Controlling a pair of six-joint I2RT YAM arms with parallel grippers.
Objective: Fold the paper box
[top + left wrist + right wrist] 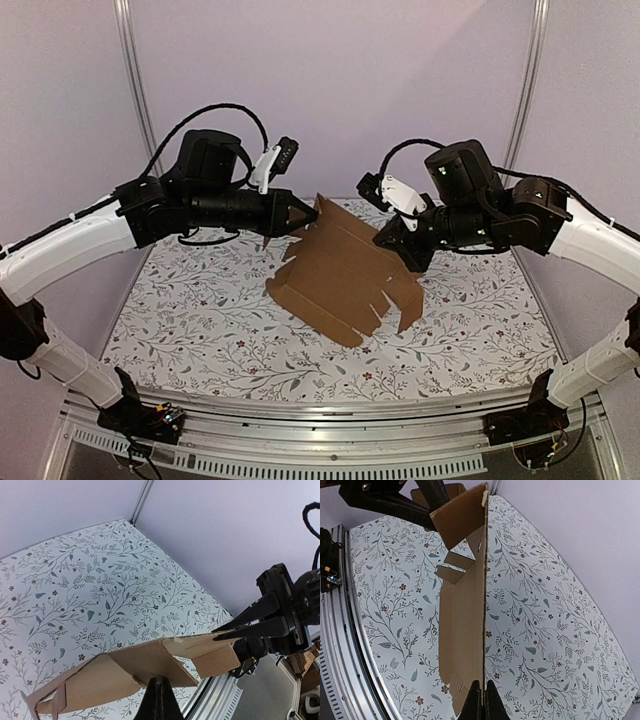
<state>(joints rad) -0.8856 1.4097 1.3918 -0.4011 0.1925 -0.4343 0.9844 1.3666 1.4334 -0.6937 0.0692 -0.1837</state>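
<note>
Paper box: the paper box point(340, 275) is near the middle of the table point(200, 330), a brown sheet only partly creased. It is held at a slant, with its far edge raised between my two arms.

Left tool: my left gripper point(300, 212) is pinched narrow on the box's far left corner. In the left wrist view the fingers point(160, 697) close on a cardboard edge with no gap showing.

Right tool: my right gripper point(402, 248) is clamped on the opposite far edge. In its own wrist view the fingertips point(479, 702) meet on the thin edge of the sheet.

Why held this way: I judge that a grip at each end stops the limp sheet from swinging, so one panel can hinge on its crease while the other side stays anchored.

Why tilted: the slant lets the near flaps point(385, 312) hang towards the table, which should help the walls stand up.

Contact below: I cannot tell whether the near edge rests on the table or hangs just above it.

Progress: early, by my reading. No wall is locked and no tab sits in a slot.

Risk: both grips are on thin edges, so a pull apart could tear or slip the cardboard.
</note>
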